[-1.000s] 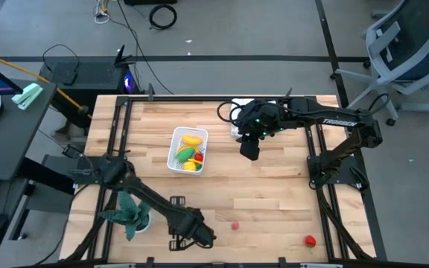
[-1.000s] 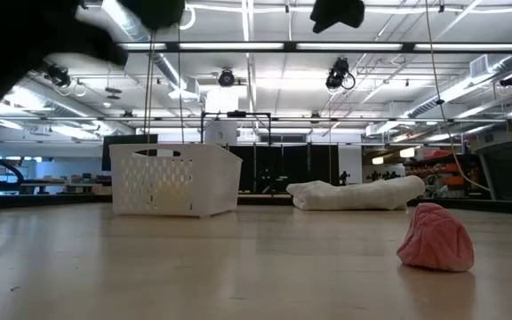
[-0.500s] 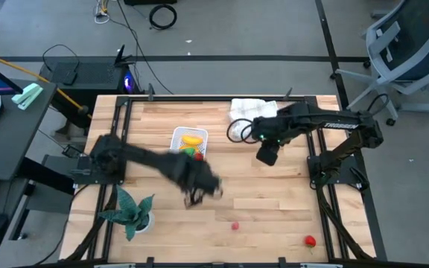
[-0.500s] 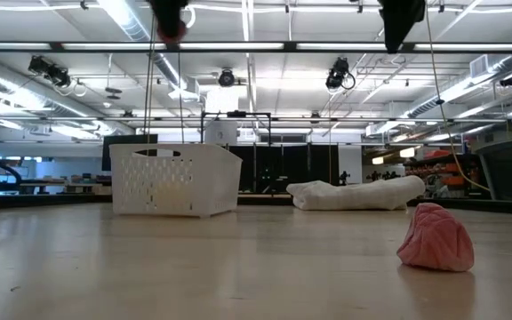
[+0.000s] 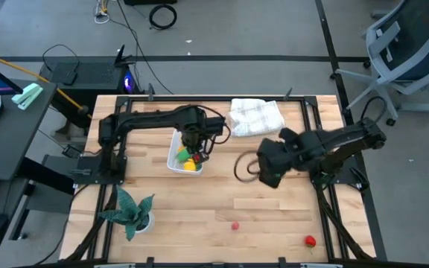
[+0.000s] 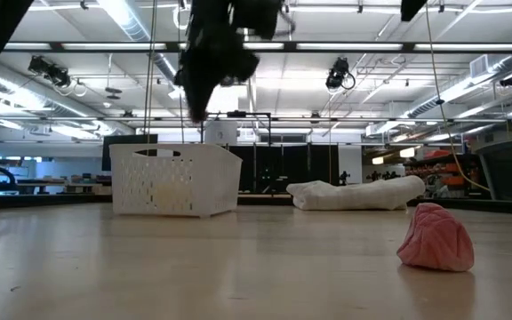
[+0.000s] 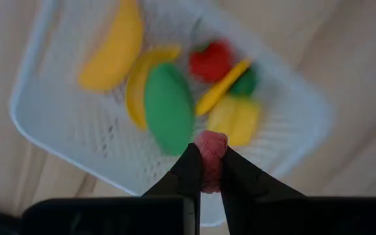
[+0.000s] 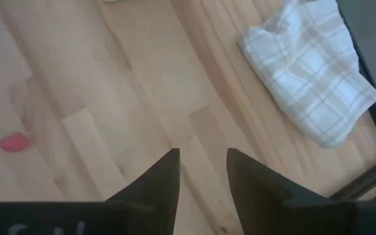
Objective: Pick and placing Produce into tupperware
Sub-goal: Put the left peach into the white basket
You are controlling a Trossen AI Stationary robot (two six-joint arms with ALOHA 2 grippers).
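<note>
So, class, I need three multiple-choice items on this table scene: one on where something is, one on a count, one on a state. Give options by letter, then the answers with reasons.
1. Where is the left gripper?
A. above the white basket
B. beside the potted plant
C. over the checked cloth

2. How many small pieces of produce lie loose on the bare table?
A. none
B. two
C. five

3. What is the state of the right gripper?
A. shut on a banana
B. shut on the cloth
C. open and empty

Answers:
1. A, since the left wrist view looks straight down into the basket.
2. B, as the high view shows a pink piece and a red piece on the wood.
3. C, because the right wrist view shows bare wood in the gap.
</note>
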